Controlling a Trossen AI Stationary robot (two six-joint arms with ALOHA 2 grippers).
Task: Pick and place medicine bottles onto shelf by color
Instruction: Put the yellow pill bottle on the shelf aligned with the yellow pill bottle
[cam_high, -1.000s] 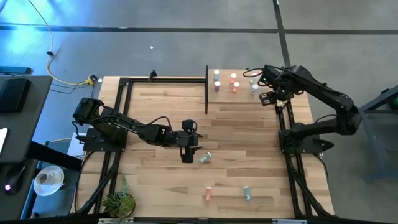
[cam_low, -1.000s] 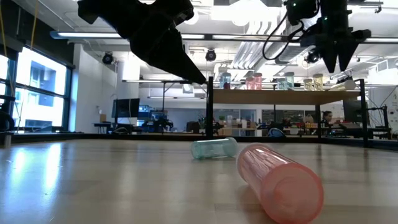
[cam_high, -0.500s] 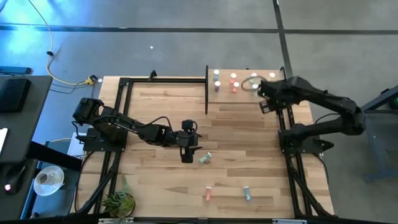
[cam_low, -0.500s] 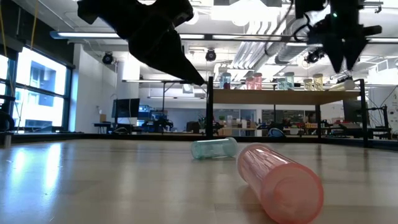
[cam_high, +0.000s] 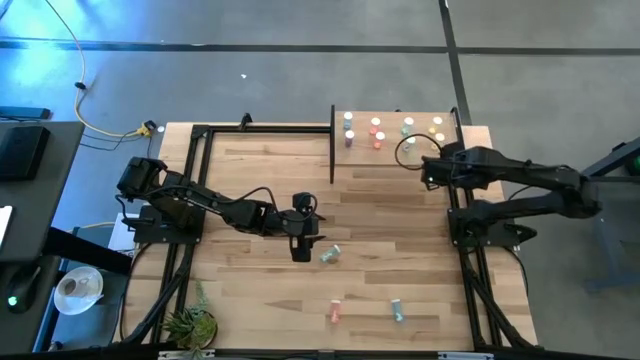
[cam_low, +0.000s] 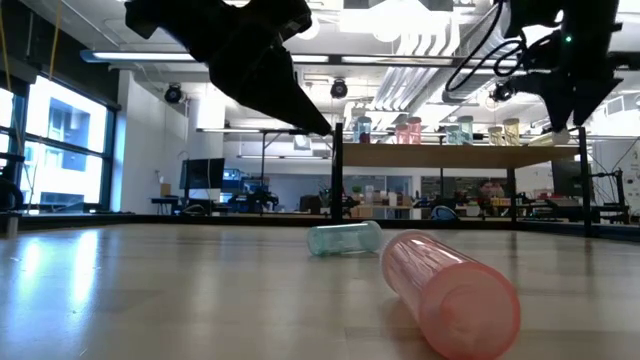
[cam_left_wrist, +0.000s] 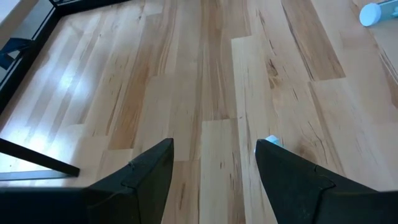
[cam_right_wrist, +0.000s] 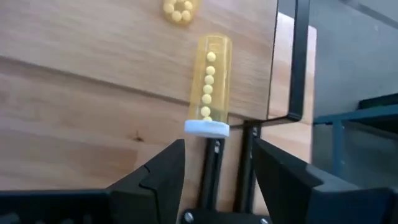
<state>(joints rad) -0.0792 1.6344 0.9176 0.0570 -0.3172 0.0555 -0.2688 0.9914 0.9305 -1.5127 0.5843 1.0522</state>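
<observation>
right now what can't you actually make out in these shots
- High view: the bottles on the shelf are too small to tell their contents.
- Left wrist view: the teal bottle is mostly hidden behind a finger of the open left gripper.
- Low view: the pink bottle is blurred, so its cap and contents cannot be read.
- Right wrist view: a second yellow bottle is cut off at the edge; the open right gripper holds nothing.
</observation>
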